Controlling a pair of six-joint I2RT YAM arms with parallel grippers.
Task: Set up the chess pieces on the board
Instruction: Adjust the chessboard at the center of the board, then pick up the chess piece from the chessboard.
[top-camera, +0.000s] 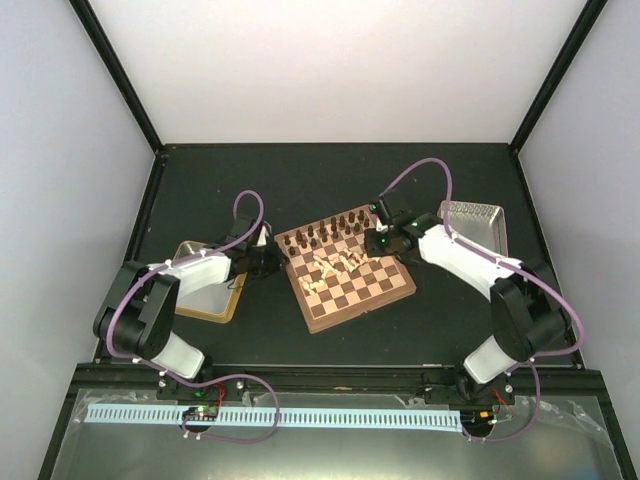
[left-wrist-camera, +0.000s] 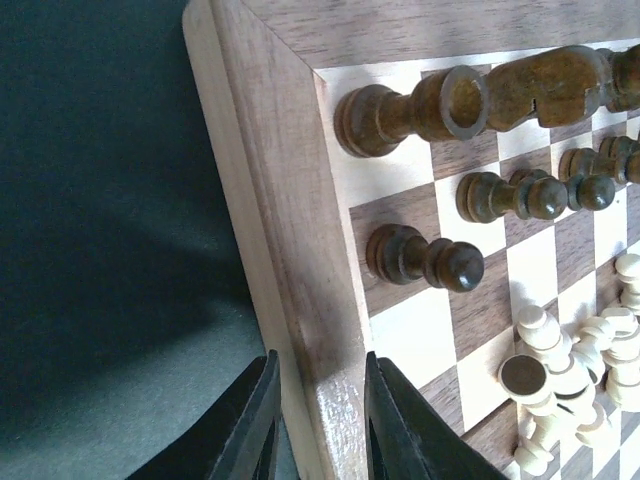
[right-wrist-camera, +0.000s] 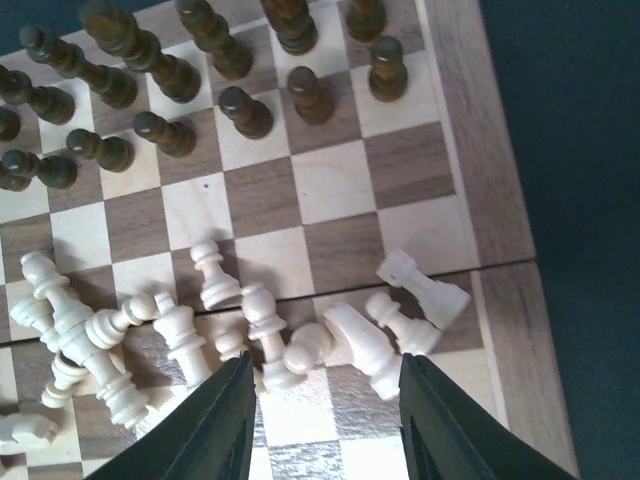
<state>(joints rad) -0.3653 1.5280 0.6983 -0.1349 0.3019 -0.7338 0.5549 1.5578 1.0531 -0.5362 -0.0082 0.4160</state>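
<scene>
- The right pincer (right-wrist-camera: 325, 372) hangs released over the board (right-wrist-camera: 470, 150). Its two black fingers are spread wide with nothing between them.
- Directly ahead of its fingertips, the cream chess pieces (right-wrist-camera: 260, 330) lie toppled in a heap across the board's middle rows. Many touch or cross each other.
- The heap is thickest beyond the finger on the left of the wrist view. None of these pieces is on a home square yet.
- Just beyond the other finger, a cream rook (right-wrist-camera: 425, 285) lies on its side at the outer edge of the heap, with bare squares past it.
- Judgement: an edge piece such as this rook is the cleanest first pick. Turn the fingers across its body, come straight down and close only on that one piece, so its neighbours are not rolled.
- Judgement: lift well clear before travelling, then set the piece upright in the centre of its square.
- Farther ahead of the right pincer, the dark chessmen (right-wrist-camera: 150, 70) stand upright in two rows. Any sweep toward them risks knocking them over.
- The left pincer (left-wrist-camera: 320, 385) straddles the board's rim at a corner, one finger outside and one over the border. It sits loosely around the rim.
- Judgement: that loose stance can't be counted on to keep the board from sliding on the worktop (top-camera: 430, 320) during picks.
- Beyond the left pincer, a dark pawn (left-wrist-camera: 425, 257) stands nearest.
</scene>
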